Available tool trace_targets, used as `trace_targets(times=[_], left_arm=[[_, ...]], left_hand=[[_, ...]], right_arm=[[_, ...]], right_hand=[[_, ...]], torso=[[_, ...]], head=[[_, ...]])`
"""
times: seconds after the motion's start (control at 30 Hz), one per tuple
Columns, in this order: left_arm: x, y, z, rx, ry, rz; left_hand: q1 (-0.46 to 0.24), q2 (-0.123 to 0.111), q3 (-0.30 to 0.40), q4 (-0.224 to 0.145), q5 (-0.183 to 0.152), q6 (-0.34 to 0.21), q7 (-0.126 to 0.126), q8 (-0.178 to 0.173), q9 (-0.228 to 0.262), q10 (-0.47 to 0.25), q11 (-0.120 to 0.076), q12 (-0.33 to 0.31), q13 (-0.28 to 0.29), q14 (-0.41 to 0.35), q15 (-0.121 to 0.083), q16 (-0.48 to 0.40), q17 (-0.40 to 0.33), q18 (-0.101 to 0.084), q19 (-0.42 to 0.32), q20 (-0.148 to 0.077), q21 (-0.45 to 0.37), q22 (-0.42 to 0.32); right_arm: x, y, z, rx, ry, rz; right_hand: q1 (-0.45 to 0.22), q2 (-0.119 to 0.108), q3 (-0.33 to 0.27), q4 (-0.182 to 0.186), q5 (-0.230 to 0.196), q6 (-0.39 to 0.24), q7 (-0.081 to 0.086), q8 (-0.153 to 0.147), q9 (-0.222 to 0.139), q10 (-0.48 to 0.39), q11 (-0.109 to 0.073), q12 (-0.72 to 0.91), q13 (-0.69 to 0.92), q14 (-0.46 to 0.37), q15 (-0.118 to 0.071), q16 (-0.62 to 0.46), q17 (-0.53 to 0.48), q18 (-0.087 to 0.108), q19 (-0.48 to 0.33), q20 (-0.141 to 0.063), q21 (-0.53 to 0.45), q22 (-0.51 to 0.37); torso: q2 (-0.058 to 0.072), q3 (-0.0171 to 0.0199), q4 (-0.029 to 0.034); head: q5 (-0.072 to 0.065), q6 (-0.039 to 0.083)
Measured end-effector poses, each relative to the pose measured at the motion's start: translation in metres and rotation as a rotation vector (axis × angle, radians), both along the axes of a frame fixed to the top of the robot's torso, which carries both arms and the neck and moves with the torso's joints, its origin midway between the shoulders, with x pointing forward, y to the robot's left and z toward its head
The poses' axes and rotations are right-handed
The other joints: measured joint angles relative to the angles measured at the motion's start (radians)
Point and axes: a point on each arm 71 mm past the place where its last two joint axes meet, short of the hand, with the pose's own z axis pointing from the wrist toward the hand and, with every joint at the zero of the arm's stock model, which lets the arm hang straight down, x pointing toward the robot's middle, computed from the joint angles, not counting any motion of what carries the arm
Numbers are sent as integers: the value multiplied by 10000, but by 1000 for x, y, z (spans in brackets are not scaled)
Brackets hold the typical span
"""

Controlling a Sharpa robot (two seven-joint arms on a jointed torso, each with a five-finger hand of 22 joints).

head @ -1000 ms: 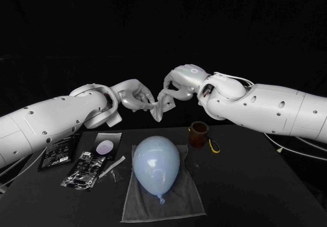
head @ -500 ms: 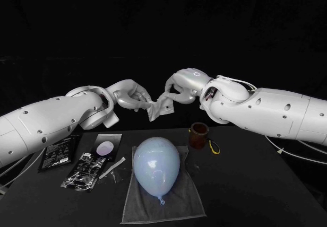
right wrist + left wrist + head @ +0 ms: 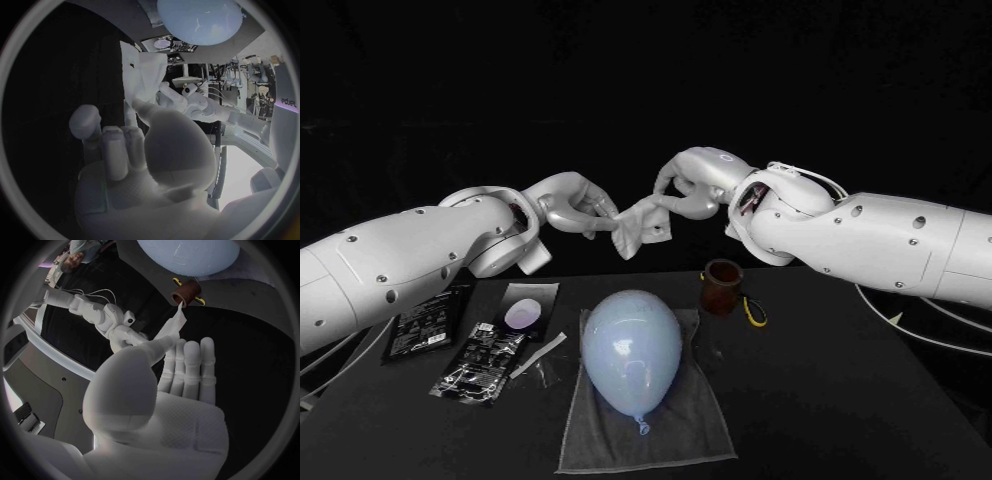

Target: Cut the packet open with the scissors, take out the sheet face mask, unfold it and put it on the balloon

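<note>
A pale blue balloon lies on a grey towel at the near middle of the black surface, its knot pointing to 6 o'clock.

At 9 o'clock from the balloon, a crumpled dark packet lies flat. A thin pale strip sits between it and the towel. A packet with a pale oval lies at 11 o'clock from the balloon, and a flat black packet lies further out toward 9 o'clock.

At 1 o'clock from the balloon a brown cup stands upright near the towel's far corner. The yellow-handled scissors show at its 4 o'clock side; whether they touch it cannot be told.

Beyond the surface's far edge, at 12 o'clock, the two hands meet in the air with the white mask between them, well apart from the balloon. The left hand has its fingers grasping the mask's 9 o'clock edge, thumb pressed to it, the other fingers straight. The right hand has its fingers grasping the top edge, near 1 o'clock. The mask hangs creased and partly folded, its lower end toward the surface.
</note>
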Motion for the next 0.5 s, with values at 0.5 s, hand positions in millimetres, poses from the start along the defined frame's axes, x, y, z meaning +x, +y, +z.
trace_targets(times=[0.5], left_arm=[[-3,0,-1,-530,424,-295]], left_hand=[[378,68,-23,171,-29,49,118,-238,0,869,335,-2715,-2559,-333,306,-123,-755,-7,-489,273,-44,102]], right_arm=[[8,-8,-1,1362,999,-507]], right_hand=[[9,8,8,10,-14,-1,-1,-14,0,-12,12,0,-7,-2,2,25,8,-1,0,0,-48,-59]], torso=[[-4,6,-4]], head=[[3,-9]])
